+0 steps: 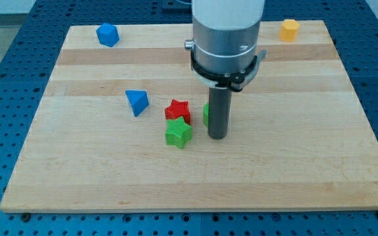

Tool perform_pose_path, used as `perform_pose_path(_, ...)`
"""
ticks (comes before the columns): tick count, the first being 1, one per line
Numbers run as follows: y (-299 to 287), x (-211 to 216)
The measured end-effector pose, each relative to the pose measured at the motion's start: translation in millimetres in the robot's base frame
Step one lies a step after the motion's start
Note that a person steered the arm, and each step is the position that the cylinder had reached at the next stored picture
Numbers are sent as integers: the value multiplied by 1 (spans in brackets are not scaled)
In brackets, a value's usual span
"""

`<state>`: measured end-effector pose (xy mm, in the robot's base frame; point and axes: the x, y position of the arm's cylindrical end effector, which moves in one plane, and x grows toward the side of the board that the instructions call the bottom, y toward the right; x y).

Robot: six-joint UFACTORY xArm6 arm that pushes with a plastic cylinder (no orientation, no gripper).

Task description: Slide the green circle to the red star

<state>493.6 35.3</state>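
Green star (178,134) sits nearest the camera, low on the wooden board (294,177), just off to the view's left of my tip (217,136) and about level with it. Red star (178,111) touches the green star's upper edge, so it lies to the tip's upper left, near but not touching the rod.

Green circle (206,115) is mostly hidden behind the rod (218,111); only a thin green sliver shows at the rod's left edge, just above the tip. It looks to be right against the rod, though actual contact cannot be told. That sliver is just to the view's right of the red star, a small gap between them.

No gripper on this arm, so nothing to call apart or together: just the straight dark rod under a grey cylinder housing (227,29), tip down at the board surface.

Blue triangular block (136,101) lies further to the tip's left and a bit above, well clear of the two stars. Second blue block (107,34), shape hard to read, sits far to the tip's upper left near the board's top edge. Yellow-orange block (289,29), roughly hexagonal, is far to the tip's upper right, also by the top edge. Blue perforated table (5,39) surrounds the board.
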Motion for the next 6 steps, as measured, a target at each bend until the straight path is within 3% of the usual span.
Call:
perform_pose_path(3,37,-24)
perform_pose_path(6,-31,-35)
